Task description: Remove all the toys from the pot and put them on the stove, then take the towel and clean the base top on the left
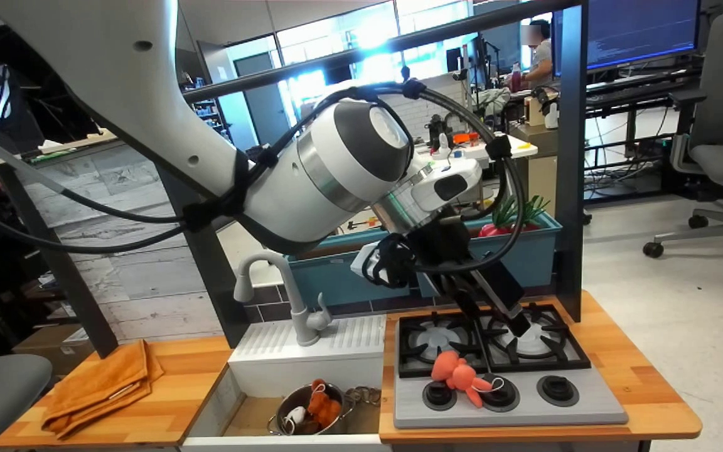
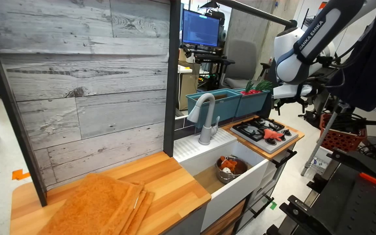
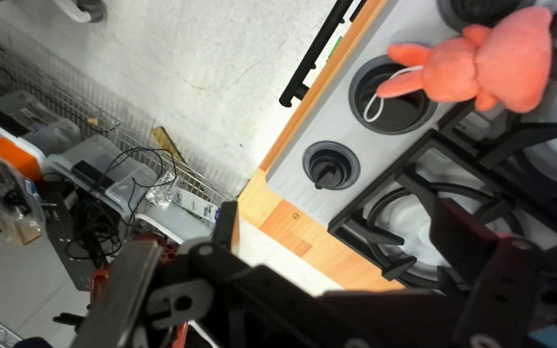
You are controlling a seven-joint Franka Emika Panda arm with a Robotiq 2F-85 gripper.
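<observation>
Gripper point(image 3: 337, 212) hangs near the stove point(image 1: 474, 419), its jaws spread wide. A pink toy point(image 1: 455, 376) lies on the stove, partly over the middle knob point(image 1: 504, 397). An orange toy point(image 2: 228, 163) and a whitish toy point(image 2: 226, 170) sit together in the pot point(image 2: 224, 177), inside the sink point(image 1: 305, 370). The folded towel point(image 2: 90, 199) lies on the wooden countertop point(image 2: 166, 176) beside the sink.
</observation>
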